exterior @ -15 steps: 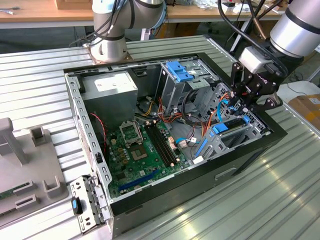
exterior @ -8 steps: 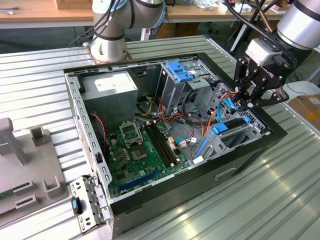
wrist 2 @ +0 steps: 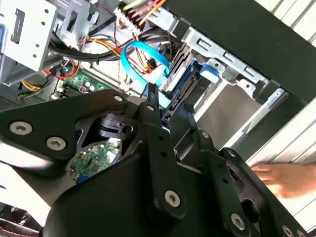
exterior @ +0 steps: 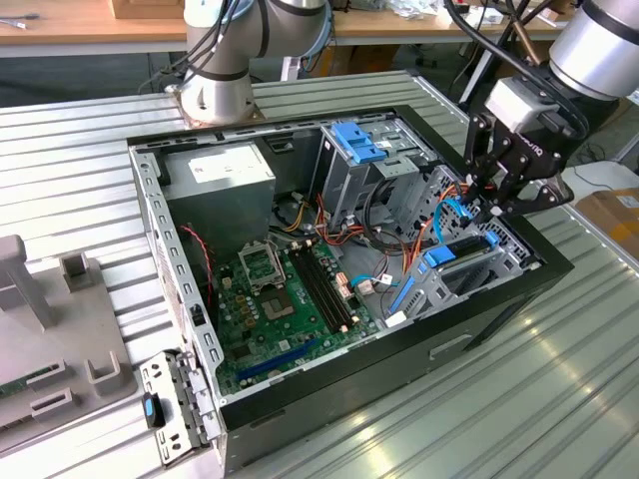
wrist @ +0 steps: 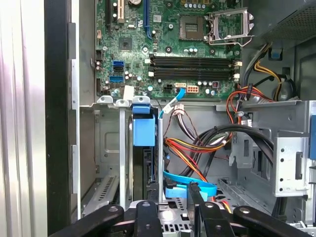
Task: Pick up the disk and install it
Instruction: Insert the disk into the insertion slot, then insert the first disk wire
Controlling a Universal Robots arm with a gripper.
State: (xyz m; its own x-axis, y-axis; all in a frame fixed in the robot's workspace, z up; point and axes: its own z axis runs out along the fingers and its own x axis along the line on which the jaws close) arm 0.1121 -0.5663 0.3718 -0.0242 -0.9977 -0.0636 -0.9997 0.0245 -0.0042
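The gripper [wrist: 173, 190] hangs with its fingers [wrist: 193, 195] a narrow gap apart, holding nothing; a blue cable [wrist: 180, 178] shows between them. Just beside it, the disk [wrist: 144, 132] stands on edge in the metal bay [wrist: 108, 148], at the computer case's [exterior: 399, 369] edge on the exterior view's right.

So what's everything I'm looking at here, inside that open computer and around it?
computer case: one, black and grey, open on the ribbed metal table
motherboard: one, green, on the case floor
grey box: one, white label, in a case corner
disk: one, dark with blue rails, upright in the edge bay
cables: several, orange, red, black, blue, beside that bay
hand: one, outside the case
gripper: one, black, above that bay
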